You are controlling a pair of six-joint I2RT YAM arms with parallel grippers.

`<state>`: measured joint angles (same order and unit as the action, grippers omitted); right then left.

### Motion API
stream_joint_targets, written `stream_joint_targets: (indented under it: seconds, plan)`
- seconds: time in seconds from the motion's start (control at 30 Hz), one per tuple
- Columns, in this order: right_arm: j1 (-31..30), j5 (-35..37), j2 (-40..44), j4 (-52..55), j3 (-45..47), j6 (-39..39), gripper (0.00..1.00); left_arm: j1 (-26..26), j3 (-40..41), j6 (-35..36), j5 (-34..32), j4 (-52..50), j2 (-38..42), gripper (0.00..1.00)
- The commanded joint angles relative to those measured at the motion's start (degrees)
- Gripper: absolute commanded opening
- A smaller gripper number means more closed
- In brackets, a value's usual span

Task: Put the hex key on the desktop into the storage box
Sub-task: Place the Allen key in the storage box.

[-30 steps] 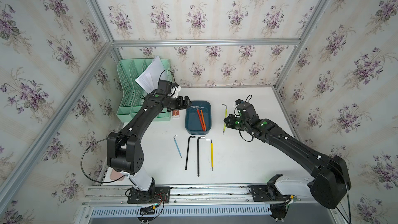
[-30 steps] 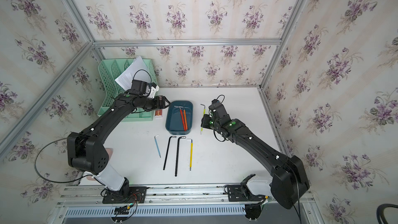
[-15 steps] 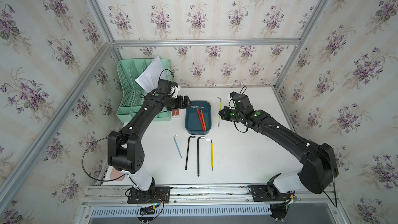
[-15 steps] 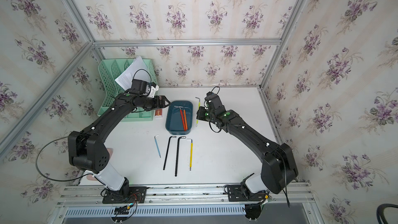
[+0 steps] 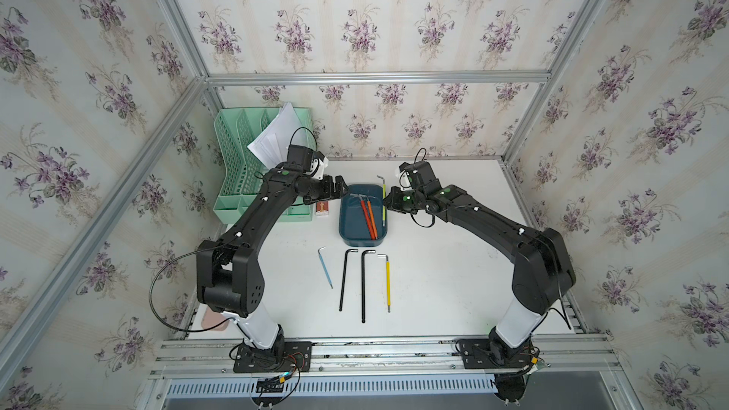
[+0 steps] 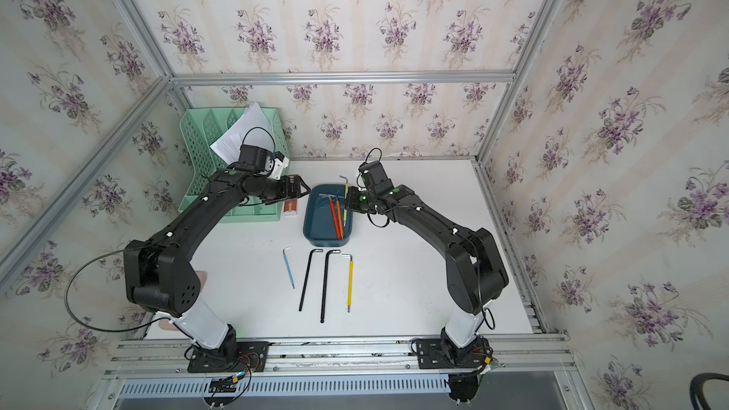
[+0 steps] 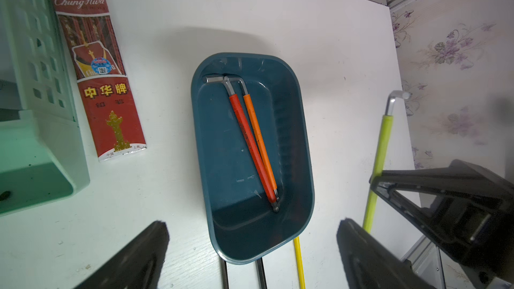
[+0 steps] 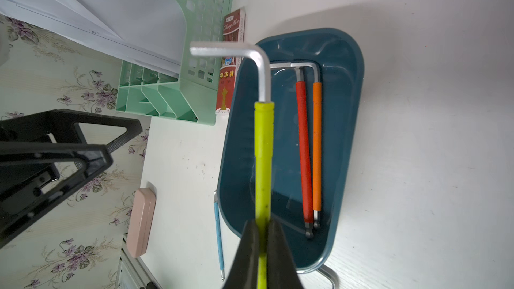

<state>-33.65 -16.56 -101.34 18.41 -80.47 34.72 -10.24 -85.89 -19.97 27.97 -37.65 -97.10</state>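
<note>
Right gripper (image 8: 262, 226) has its jaws clamped tight on the lime-green hex key (image 8: 263, 148), holding it in the air just over the storage box (image 8: 347, 51), along the edge on that arm's side. Red hex key (image 8: 303, 148) and orange hex key (image 8: 317, 145) lie inside the box. Left gripper (image 7: 253, 225) hovers by the opposite side, jaws wide apart, empty. Row of loose keys (image 5: 363, 285) sits on the tabletop (image 5: 434, 270).
</note>
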Motion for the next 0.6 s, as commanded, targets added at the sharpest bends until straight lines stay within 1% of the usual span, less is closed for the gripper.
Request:
stream_joint_targets:
  seconds: [0.0,0.27,0.57]
  plan:
    - [-0.09,-1.12,-2.28,1.54,-2.06,-0.29,0.00,1.04,-0.44,-0.57,2.25,0.13,-0.50,0.99]
    - [-0.62,0.19,-9.01,4.99,-7.76,-2.49,0.00,1.65,0.02,-0.85,2.27,0.65,0.15,0.99]
    - [-1.35,0.72,-14.27,6.14,-11.29,-3.83,0.00,1.54,0.26,-0.80,2.88,1.21,0.65,0.99]
